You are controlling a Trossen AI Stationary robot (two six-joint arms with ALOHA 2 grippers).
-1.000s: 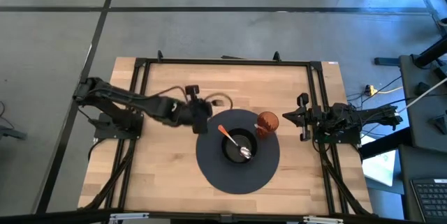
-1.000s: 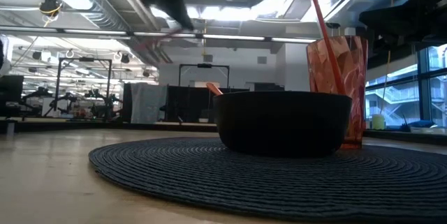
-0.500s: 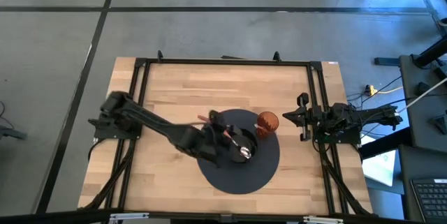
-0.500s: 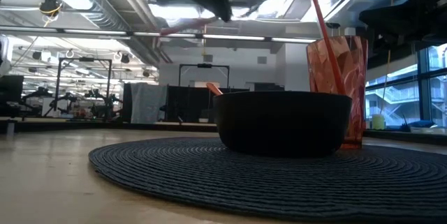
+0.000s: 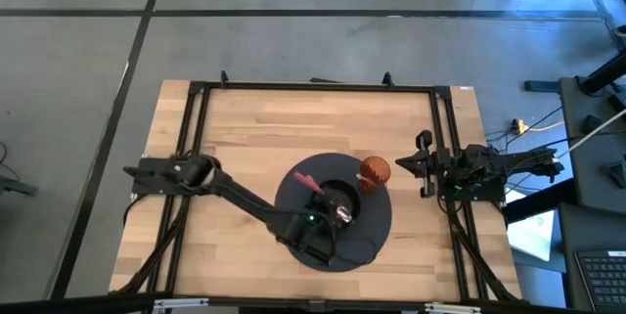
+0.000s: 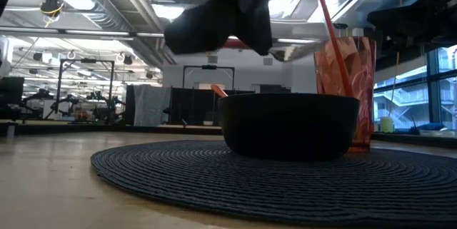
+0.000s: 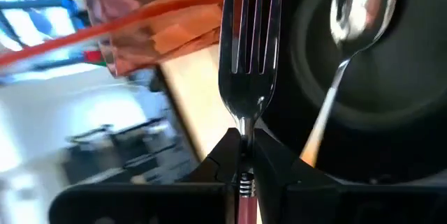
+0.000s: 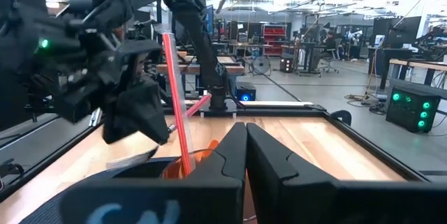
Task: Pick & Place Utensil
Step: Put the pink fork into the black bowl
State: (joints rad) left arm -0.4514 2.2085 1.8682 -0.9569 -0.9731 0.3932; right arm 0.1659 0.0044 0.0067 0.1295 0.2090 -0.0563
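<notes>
My left gripper [image 5: 326, 218] hovers over the near left part of the round dark mat [image 5: 377, 244], shut on a fork [image 7: 248, 35] with a pink handle. The fork's tines reach out over the black bowl [image 6: 289, 125]. The bowl stands on the mat. A spoon [image 7: 356, 15] with an orange handle lies in it. An orange cup [image 5: 375, 170] with a red straw [image 6: 325, 22] stands on the mat beside the bowl, on its far right. My right gripper [image 5: 423, 165] waits shut at the table's right edge. My left gripper pinches the fork's neck [image 7: 243, 155], where the metal meets the pink handle, between its two fingers. The fork lies crosswise to the fingers, handle out on one side and tines on the other. It is lifted clear and lies about level above the bowl's rim [image 6: 303, 48].
A black frame [image 5: 313, 87] runs around the wooden table top. Bare wood [image 5: 245, 128] lies on the far and left sides of the mat.
My left gripper has swung from the mat's far left toward the table's near edge and right, coming down lower and rolling about its own axis. The fork has gone with it and now points over the bowl.
</notes>
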